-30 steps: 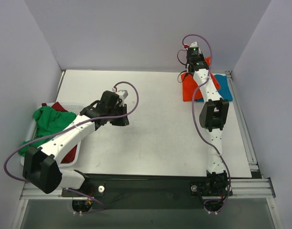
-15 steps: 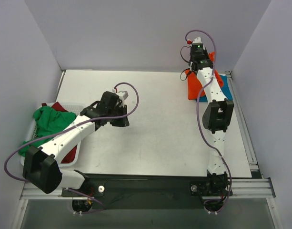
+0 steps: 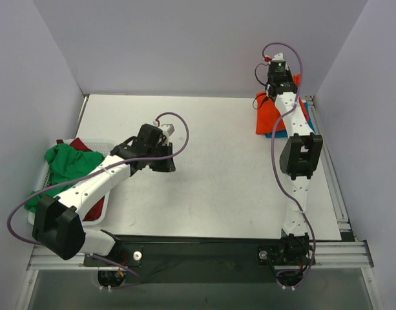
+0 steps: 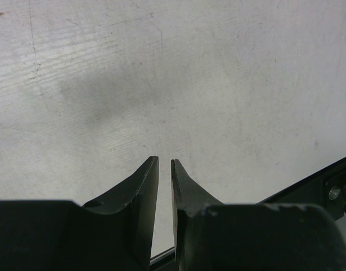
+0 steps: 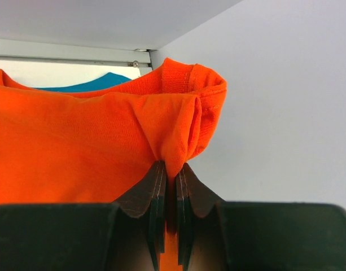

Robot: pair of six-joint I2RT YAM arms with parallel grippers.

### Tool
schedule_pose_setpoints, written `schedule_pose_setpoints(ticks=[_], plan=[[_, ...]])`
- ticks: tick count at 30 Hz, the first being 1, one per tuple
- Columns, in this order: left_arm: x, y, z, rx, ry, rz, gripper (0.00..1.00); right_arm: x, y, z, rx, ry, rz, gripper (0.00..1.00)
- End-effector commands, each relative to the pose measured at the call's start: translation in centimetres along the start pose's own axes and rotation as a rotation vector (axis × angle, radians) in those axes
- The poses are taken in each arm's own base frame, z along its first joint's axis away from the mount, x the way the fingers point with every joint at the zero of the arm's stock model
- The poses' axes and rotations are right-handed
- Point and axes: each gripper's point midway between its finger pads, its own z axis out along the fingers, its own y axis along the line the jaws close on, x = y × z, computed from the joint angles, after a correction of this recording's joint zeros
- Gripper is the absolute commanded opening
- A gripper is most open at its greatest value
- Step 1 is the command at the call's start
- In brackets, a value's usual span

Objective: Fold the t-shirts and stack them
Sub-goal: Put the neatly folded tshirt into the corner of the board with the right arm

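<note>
1. The white basket point(image 3: 41, 175) sits at the left edge of the bench point(image 3: 217, 174). In it you have a crumpled green t-shirt point(image 3: 67, 165) lying over a dark red t-shirt point(image 3: 94, 208), and the red shows at the near and far sides of the green
2. Only the overhead view shows you the basket and both arms together. The left wrist view gives you nothing but bare, scuffed bench under the fingers. The right wrist view shows the pinch itself, which the arm hides from above
3. The orange t-shirt point(image 5: 77, 147) is at the far right corner of the bench, close to the side wall point(image 5: 285, 113). It is raised by one gathered fold and drapes down towards the teal t-shirt point(image 5: 99, 82), which lies flat behind and under it
4. Your right end effector point(image 5: 171, 169) is pressed together on that orange fold, just below the ribbed collar band
5. Your left end effector point(image 4: 165, 162) hangs over the open bench, right of the basket and well apart from every shirt. Its fingers stand a narrow slit apart with nothing between them
</note>
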Motion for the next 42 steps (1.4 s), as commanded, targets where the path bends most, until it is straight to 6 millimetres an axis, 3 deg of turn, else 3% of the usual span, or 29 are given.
schedule_pose_setpoints(ticks=[1, 8, 16, 20, 23, 24, 25, 26, 27, 30, 32, 36, 37, 38, 39, 40, 42], plan=[[-0.4, -0.1, 0.1, 0.021, -0.01, 0.014, 0.26, -2.1, -5.0, -1.2, 0.078, -0.067, 0.09, 0.0], [-0.1, 0.1, 0.5, 0.012, 0.005, 0.013, 0.26, 0.9, -3.6, 2.7, 0.07, -0.009, 0.088, 0.0], [0.1, 0.2, 0.8, 0.01, 0.016, 0.013, 0.25, 1.6, -1.4, 4.2, 0.042, 0.001, 0.082, 0.0], [0.1, 0.1, 0.7, 0.015, 0.017, 0.013, 0.26, 3.3, -2.0, 6.3, 0.046, 0.025, 0.119, 0.0], [0.2, 0.0, 0.9, 0.02, 0.021, 0.011, 0.26, 3.9, -1.8, 6.8, 0.06, 0.038, 0.14, 0.44], [0.2, -0.1, 0.8, 0.025, 0.02, 0.011, 0.26, 3.9, -1.6, 6.6, 0.063, 0.04, 0.139, 0.75], [0.1, -0.1, 0.7, 0.027, 0.016, 0.01, 0.26, 3.0, -2.3, 5.9, 0.08, 0.02, 0.158, 0.93], [0.0, -0.2, 0.6, 0.032, 0.013, 0.009, 0.27, 2.2, -1.9, 5.1, 0.082, 0.005, 0.16, 1.0], [-0.2, -0.2, 0.5, 0.034, 0.004, 0.005, 0.27, 1.8, -2.1, 4.5, 0.084, -0.001, 0.165, 1.0], [-0.5, -0.5, -0.1, 0.045, -0.015, 0.0, 0.28, -1.4, -1.2, 0.5, 0.081, -0.059, 0.179, 1.0], [-0.8, -0.6, -0.3, 0.053, -0.03, -0.006, 0.28, -2.3, -1.1, -2.1, 0.07, -0.079, 0.193, 1.0], [-1.2, -1.0, -0.9, 0.067, -0.052, -0.022, 0.29, -2.7, 1.3, -8.0, 0.013, -0.106, 0.234, 1.0], [-1.3, -0.9, -1.1, 0.058, -0.059, -0.025, 0.29, -3.4, 0.2, -10.3, 0.001, -0.135, 0.316, 1.0], [-1.4, -0.9, -1.3, 0.058, -0.067, -0.026, 0.29, -1.5, 1.9, -10.9, -0.033, -0.103, 0.296, 1.0], [-1.5, -0.9, -1.6, 0.057, -0.079, -0.03, 0.3, -1.9, 1.3, -13.7, -0.068, -0.128, 0.341, 1.0], [-1.7, -0.7, -1.7, 0.048, -0.088, -0.033, 0.3, -1.5, 2.4, -14.9, -0.13, -0.131, 0.403, 1.0], [-1.7, -0.5, -2.2, 0.036, -0.105, -0.035, 0.3, 1.8, 4.7, -16.7, -0.188, -0.082, 0.416, 1.0]])
